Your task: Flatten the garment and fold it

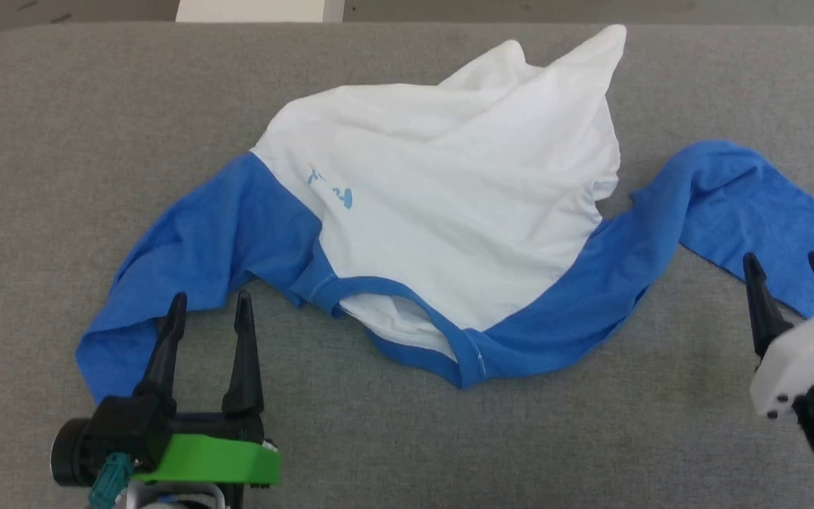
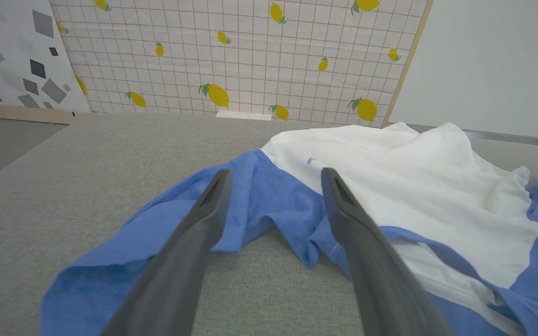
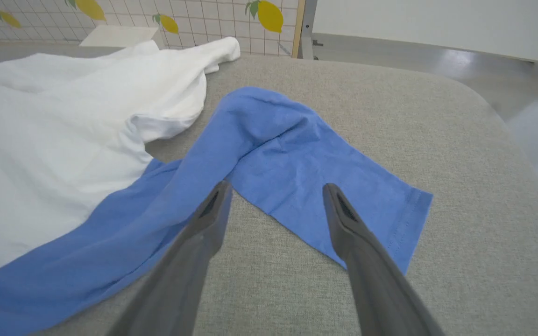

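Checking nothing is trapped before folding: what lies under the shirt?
The grey padded surface runs under the edges of the garment; white inner cloth shows through the neck opening. Anything beneath the bunched white body is covered.

A crumpled white T-shirt with blue sleeves (image 1: 449,198) lies on grey cloth (image 1: 61,141). The black left gripper (image 1: 210,300) and right gripper (image 1: 783,261) sit near, fingers apart.

Readable text, labels, numbers: none that I can make out on my feeds.

Entry 1: small light-blue mark (image 1: 329,187) on the white chest of the garment (image 1: 449,212), close to the blue shoulder on my left. It shows letter-like strokes and a rounded blob, too small and creased for me to read. In the left wrist view it is just a fleck (image 2: 310,160).
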Available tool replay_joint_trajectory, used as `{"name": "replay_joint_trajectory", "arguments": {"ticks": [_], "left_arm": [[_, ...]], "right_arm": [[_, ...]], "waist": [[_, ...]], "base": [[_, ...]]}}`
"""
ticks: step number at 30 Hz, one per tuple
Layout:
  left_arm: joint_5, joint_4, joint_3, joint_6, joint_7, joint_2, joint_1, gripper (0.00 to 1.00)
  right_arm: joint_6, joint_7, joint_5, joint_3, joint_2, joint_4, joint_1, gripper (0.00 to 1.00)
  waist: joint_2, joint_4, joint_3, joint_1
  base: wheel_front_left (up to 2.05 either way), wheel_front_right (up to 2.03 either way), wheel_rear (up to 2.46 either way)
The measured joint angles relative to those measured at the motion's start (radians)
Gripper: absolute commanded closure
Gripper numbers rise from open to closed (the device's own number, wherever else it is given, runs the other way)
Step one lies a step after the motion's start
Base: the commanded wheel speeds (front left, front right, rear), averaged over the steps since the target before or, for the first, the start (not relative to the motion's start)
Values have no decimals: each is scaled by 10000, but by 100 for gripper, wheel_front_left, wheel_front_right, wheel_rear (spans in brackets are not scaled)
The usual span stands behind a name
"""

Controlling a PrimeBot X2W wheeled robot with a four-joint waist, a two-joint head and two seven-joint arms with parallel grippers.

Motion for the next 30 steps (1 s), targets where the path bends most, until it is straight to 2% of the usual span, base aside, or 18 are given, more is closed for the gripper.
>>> {"name": "replay_joint_trajectory", "arguments": {"ticks": [2, 5, 11, 14, 15, 17, 18, 24, 27, 30], "left_arm": [[6, 23, -36, -75, 15, 25, -164, 0], [27, 40, -119, -119, 15, 23, -360, 0], [155, 111, -268, -215, 17, 25, -595, 0], [165, 153, -261, -242, 42, 35, -653, 0], [165, 178, -263, -247, 44, 40, -658, 0], [165, 221, -268, -249, 44, 46, -662, 0], [165, 251, -267, -249, 44, 48, -664, 0], [163, 359, -270, -249, 44, 50, -660, 0], [163, 368, -278, -251, 44, 54, -660, 0], [163, 364, -332, -307, 44, 50, -678, 0]], "right_arm": [[0, 1001, 52, 40, -378, 270, -430, 0], [0, 1931, 148, 40, -1047, 686, -981, 0], [0, 3009, 399, -27, -1559, 1883, -1755, 0], [-2, 3614, 665, -86, -1576, 2545, -1849, 0], [-2, 3864, 757, -123, -1592, 2623, -1957, 8], [-2, 4148, 922, -309, -1569, 2767, -2147, 83], [-2, 4174, 999, -360, -1584, 2832, -2235, 100], [2, 3475, 888, -757, -1787, 2991, -2499, 100], [2, 2957, 209, -1066, -2477, 2602, -2826, 100], [2, 2368, -299, -1551, -3586, 2623, -3457, 100]], "waist": [[0, -21, 204, 0], [0, -23, 505, 0], [0, 130, 1027, 0], [0, 300, 1150, 0], [0, 356, 1176, -1], [0, 442, 1201, 0], [0, 478, 1195, 0], [0, 456, 984, 0], [0, 405, 907, 0], [0, 432, 949, 0]], "base": [[0, 0, 0], [0, 0, 0], [0, 0, 0], [0, 0, 0], [0, 0, 0], [0, 0, 0], [0, 0, 0], [0, 0, 0], [0, 0, 0], [0, 0, 0]]}}
